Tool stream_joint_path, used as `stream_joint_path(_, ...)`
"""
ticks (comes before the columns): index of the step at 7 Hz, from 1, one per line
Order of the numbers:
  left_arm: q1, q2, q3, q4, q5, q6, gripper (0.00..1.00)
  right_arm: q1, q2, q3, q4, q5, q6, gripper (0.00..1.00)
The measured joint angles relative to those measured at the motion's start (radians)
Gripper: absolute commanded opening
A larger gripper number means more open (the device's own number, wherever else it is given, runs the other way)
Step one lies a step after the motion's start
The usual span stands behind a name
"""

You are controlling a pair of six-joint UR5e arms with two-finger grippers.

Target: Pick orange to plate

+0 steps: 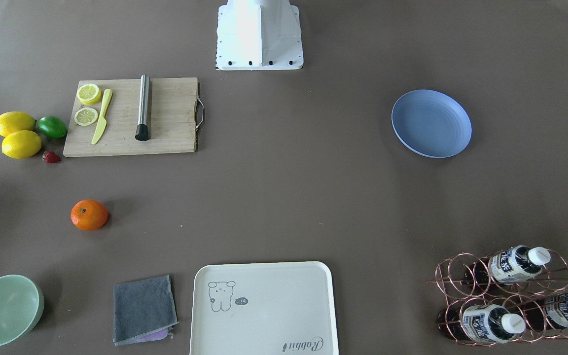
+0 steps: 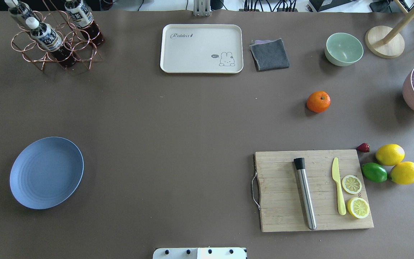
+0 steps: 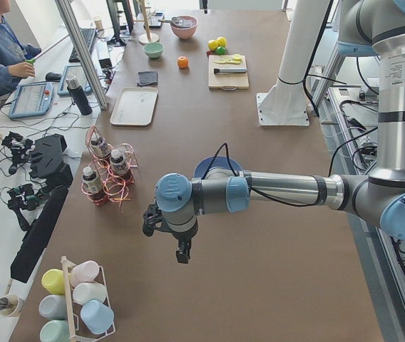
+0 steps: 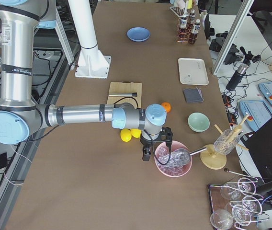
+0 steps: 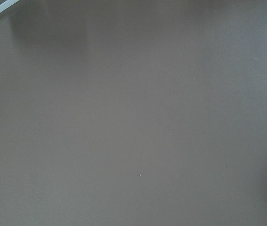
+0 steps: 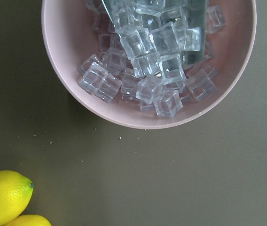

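The orange (image 2: pixel 318 101) (image 1: pixel 89 215) lies alone on the brown table, on the robot's right side, between the mint bowl and the cutting board. The periwinkle-blue plate (image 2: pixel 46 172) (image 1: pixel 431 123) sits bare far off on the robot's left side. My left gripper (image 3: pixel 181 253) hangs over bare table beyond the plate, in the exterior left view only. My right gripper (image 4: pixel 145 155) hovers beside a pink bowl of ice, a short way from the orange (image 4: pixel 166 107). I cannot tell whether either gripper is open or shut. Neither wrist view shows fingers.
A cutting board (image 2: pixel 282 172) carries a steel muddler, a yellow knife and lemon slices. Two lemons (image 2: pixel 390 154), a lime (image 2: pixel 374 172) and a strawberry lie beside it. A mint bowl (image 2: pixel 344 49), grey cloth (image 2: pixel 270 54), cream tray (image 2: pixel 201 48), bottle rack (image 2: pixel 54 39) and pink ice bowl (image 6: pixel 138 123) ring the table.
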Motion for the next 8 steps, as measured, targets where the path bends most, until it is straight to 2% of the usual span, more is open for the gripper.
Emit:
stream_joint_path(6,0.001,-0.007,0.001,-0.039,0.002,0.000,0.98,0.000,0.004,0.003,0.001,0.001,0.000,1.00)
stream_joint_path(8,0.003,-0.011,-0.006,-0.063,-0.003,0.000,0.98,0.001,0.009,0.003,0.040,0.001,0.004,1.00)
